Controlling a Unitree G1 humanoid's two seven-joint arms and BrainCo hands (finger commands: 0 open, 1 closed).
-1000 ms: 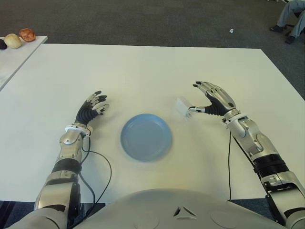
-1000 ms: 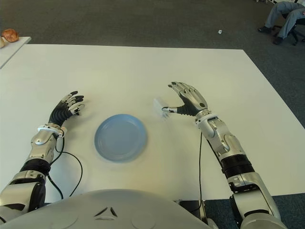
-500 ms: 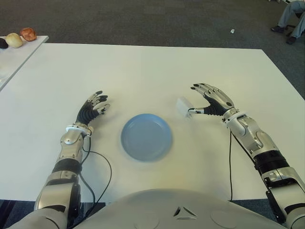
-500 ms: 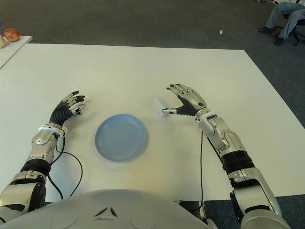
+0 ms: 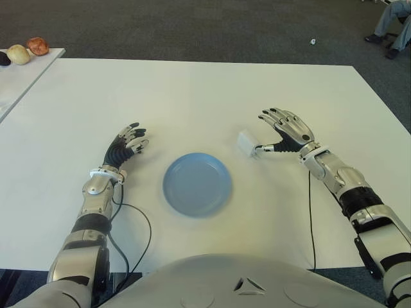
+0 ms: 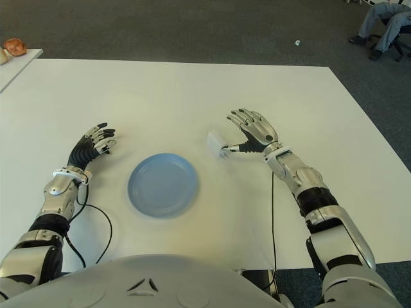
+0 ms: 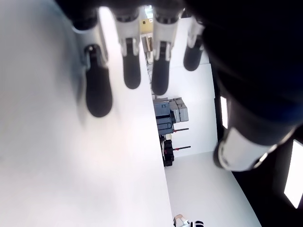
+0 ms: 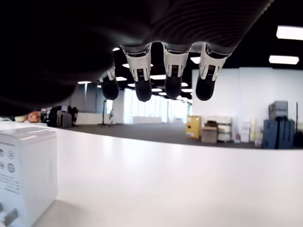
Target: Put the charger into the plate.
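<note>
A small white charger (image 5: 246, 143) stands on the white table (image 5: 205, 90), just right of the round blue plate (image 5: 196, 183). My right hand (image 5: 284, 131) is beside the charger on its right, fingers spread, thumb tip close to or touching it. In the right wrist view the charger (image 8: 26, 175) shows close by, with the fingertips (image 8: 173, 87) extended above the table and nothing between them. My left hand (image 5: 124, 145) shows left of the plate, fingers relaxed and holding nothing.
A second white table (image 5: 19, 77) at the far left carries a few round items (image 5: 26, 51). A person's legs (image 5: 393, 22) show at the far right on the dark carpet. A black cable (image 5: 128, 224) loops near my left forearm.
My right hand has shifted slightly and its forearm has swung outward; the charger stays beside the thumb. The left hand and the plate have not moved.
</note>
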